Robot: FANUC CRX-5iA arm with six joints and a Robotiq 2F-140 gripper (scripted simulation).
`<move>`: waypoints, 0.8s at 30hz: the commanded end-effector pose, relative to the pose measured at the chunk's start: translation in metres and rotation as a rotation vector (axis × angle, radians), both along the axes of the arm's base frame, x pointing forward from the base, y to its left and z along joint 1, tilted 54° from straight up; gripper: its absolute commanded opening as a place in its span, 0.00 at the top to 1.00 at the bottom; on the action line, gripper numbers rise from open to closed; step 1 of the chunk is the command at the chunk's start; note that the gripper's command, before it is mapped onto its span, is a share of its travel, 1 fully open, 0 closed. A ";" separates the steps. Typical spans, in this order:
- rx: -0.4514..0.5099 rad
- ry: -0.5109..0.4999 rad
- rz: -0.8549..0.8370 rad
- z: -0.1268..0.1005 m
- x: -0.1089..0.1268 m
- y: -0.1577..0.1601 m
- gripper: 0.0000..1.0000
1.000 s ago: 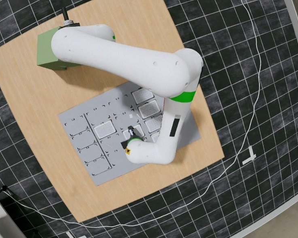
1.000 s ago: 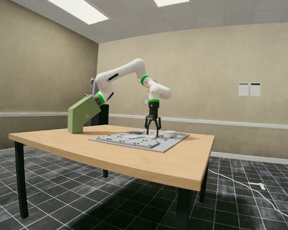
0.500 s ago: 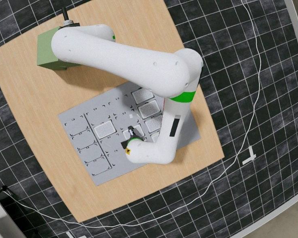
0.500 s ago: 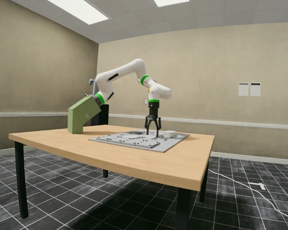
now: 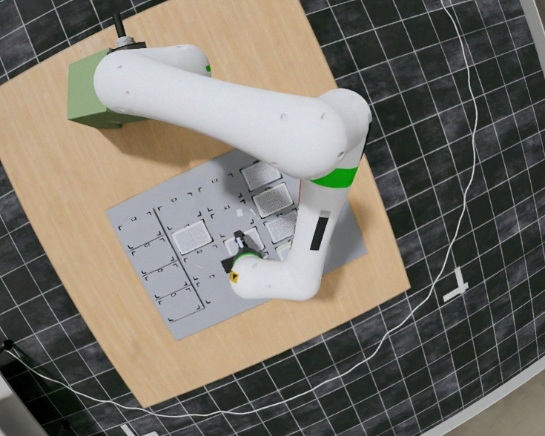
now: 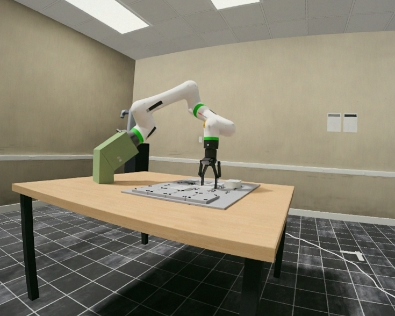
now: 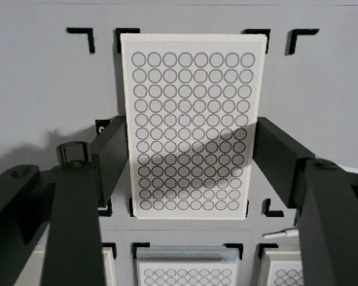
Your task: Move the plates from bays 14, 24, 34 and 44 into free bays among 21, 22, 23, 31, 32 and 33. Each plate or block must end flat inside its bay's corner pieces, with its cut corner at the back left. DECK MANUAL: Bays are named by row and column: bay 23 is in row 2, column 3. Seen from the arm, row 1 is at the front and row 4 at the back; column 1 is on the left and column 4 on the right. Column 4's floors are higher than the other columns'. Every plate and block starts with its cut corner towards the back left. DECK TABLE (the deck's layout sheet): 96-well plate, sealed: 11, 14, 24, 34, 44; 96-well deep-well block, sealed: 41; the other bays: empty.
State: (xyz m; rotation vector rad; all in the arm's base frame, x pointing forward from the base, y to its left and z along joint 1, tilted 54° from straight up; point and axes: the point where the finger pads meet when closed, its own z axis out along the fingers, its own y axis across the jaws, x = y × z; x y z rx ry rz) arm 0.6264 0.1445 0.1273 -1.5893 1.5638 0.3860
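Observation:
My gripper (image 7: 190,135) is shut on a white sealed 96-well plate (image 7: 193,126), with one finger pad on each long side. The plate sits low over a bay in the deck's middle, between black corner pieces; I cannot tell whether it rests on the floor. From above, the gripper (image 5: 239,241) and this plate are in column 2, about row 3. Another plate (image 5: 191,236) lies in column 3. Three plates (image 5: 272,199) lie in a line in column 1, under my forearm. From the side, the fingertips (image 6: 209,185) are at deck level.
The grey deck (image 5: 206,262) lies on a wooden table. The raised strip of four bays (image 5: 159,267) far from my forearm is empty. A taller white block (image 6: 232,183) stands at the deck's back corner beside my gripper. My green base (image 5: 87,93) is at the table's far corner.

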 end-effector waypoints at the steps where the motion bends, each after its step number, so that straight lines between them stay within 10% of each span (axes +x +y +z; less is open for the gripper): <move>1: -0.001 -0.001 -0.001 0.001 0.000 -0.001 0.90; 2: -0.001 -0.001 -0.001 0.001 0.000 -0.001 0.30; 24: -0.001 -0.001 -0.001 0.001 0.000 -0.001 0.30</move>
